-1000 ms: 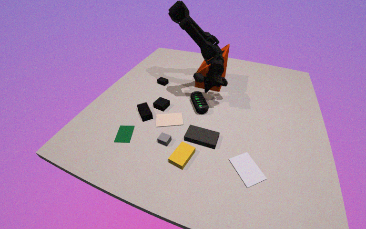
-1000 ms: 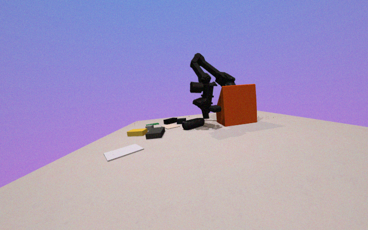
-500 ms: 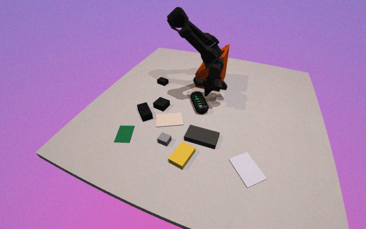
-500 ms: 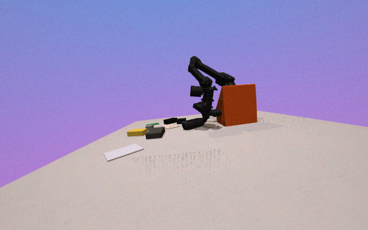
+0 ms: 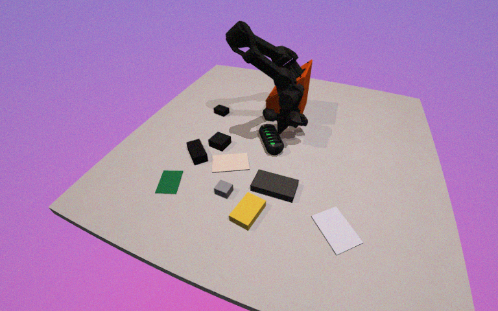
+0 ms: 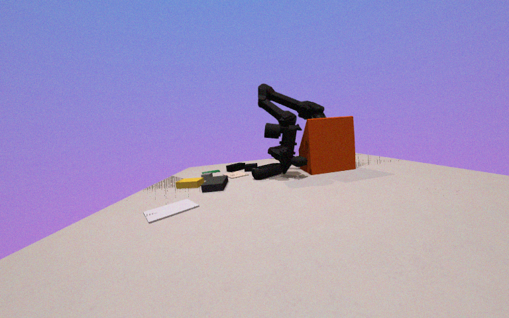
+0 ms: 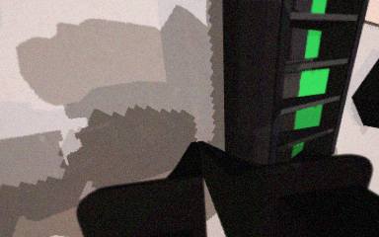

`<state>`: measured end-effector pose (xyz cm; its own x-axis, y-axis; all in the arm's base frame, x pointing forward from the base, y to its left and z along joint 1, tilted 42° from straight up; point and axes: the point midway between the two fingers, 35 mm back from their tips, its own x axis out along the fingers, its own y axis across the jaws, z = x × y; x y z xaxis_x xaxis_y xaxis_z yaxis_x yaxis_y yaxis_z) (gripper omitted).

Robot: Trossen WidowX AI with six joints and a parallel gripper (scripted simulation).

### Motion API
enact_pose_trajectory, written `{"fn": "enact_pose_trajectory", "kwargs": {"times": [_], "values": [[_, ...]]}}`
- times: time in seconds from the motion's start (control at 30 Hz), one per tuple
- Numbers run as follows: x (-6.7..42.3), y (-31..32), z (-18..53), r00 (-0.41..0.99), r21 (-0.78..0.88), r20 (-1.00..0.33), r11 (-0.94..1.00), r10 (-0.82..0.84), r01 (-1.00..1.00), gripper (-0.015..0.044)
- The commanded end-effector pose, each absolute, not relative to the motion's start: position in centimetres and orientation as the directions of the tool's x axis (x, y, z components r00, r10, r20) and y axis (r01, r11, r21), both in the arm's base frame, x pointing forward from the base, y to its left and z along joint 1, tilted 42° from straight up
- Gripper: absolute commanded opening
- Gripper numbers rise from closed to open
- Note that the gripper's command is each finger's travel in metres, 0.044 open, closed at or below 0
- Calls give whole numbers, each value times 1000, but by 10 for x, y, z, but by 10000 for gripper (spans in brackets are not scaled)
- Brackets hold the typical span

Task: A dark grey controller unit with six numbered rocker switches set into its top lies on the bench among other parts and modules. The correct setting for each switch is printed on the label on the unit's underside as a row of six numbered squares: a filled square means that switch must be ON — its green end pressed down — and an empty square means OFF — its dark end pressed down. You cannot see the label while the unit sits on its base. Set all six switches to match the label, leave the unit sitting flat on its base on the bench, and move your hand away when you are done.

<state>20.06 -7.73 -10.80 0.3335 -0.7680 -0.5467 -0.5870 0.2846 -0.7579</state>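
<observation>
The dark controller unit (image 5: 272, 140) (image 6: 266, 171) (image 7: 249, 74) lies on the bench in front of the arm's orange base, its switches facing up. Green ends show on the rocker switches; five green patches show in the wrist view, of differing width and brightness. The switch numbers are not readable, and the label is hidden underneath. My gripper (image 5: 281, 132) (image 6: 285, 172) (image 7: 196, 147) is shut and empty, pointing down. Its tips are low, right beside the unit's long side near its base-side end. I cannot tell whether they touch the unit. The fingers hide that end in the wrist view.
The orange block (image 5: 272, 100) (image 6: 332, 146) stands behind the gripper. Several black blocks, a cream card (image 5: 230, 162), a green card (image 5: 169, 182), a small grey block (image 5: 223, 188), a dark grey box (image 5: 275, 183), a yellow block (image 5: 247, 209) and a white card (image 5: 336, 230) (image 6: 171, 211) lie farther out.
</observation>
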Motion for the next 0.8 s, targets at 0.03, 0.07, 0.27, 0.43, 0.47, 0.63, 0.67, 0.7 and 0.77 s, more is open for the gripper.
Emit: {"fn": "enact_pose_trajectory", "kwargs": {"times": [0.03, 0.07, 0.27, 0.43, 0.47, 0.63, 0.67, 0.7, 0.77], "values": [[201, -78, -109, 336, -756, -549, 283, -765, -590, 0], [201, -78, -108, 336, -756, -549, 283, -765, -590, 0], [202, -79, -107, 336, -756, -549, 283, -765, -590, 0], [204, -80, -106, 336, -756, -549, 283, -765, -590, 0], [204, -80, -106, 336, -756, -549, 283, -765, -590, 0], [205, -81, -105, 336, -756, -549, 283, -765, -590, 0], [206, -81, -105, 336, -756, -549, 283, -765, -590, 0], [206, -82, -104, 336, -756, -549, 283, -765, -590, 0], [206, -82, -104, 336, -756, -549, 283, -765, -590, 0]]}}
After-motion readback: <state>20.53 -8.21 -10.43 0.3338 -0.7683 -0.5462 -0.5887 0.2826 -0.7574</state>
